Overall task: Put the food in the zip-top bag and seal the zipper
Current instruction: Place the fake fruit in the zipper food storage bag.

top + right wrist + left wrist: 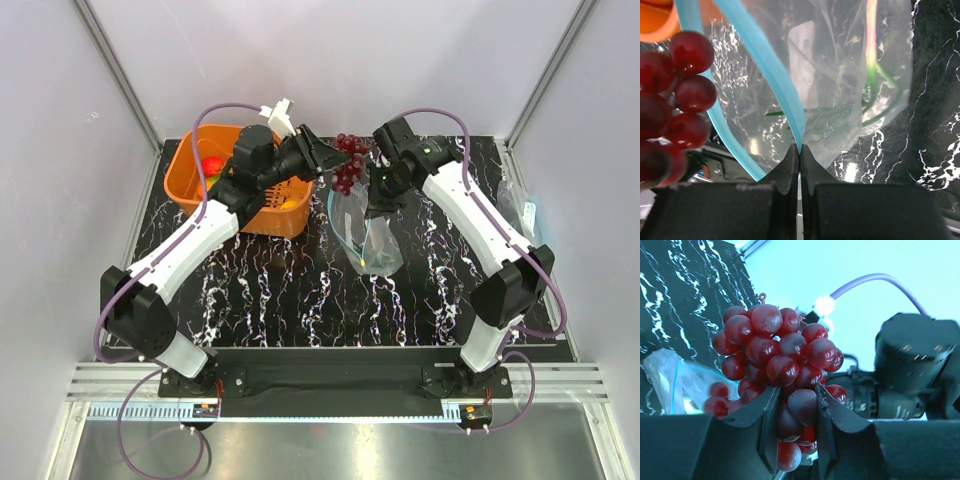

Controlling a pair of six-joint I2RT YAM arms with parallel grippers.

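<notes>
Stretches left arm forward-right across orange slotted basket (pixel 190 170), wrist past its far-right corner. Clamps left gripper (pixel 796 395) on lower berries of dark red grapes (pixel 775 347), bunch held off table, just beside bag mouth. Bends right arm inward from right base, wrist angled down. Pinches right gripper (pixel 800 150) tight on teal zipper (pixel 772 70) of clear zip-top bag (pixel 840 75), mouth gaping over marbled table (pixel 300 290). Shows green chive bunch (pixel 875 90) inside bag, red apple (pixel 212 165) in basket. White patch on bag: print unreadable.
</notes>
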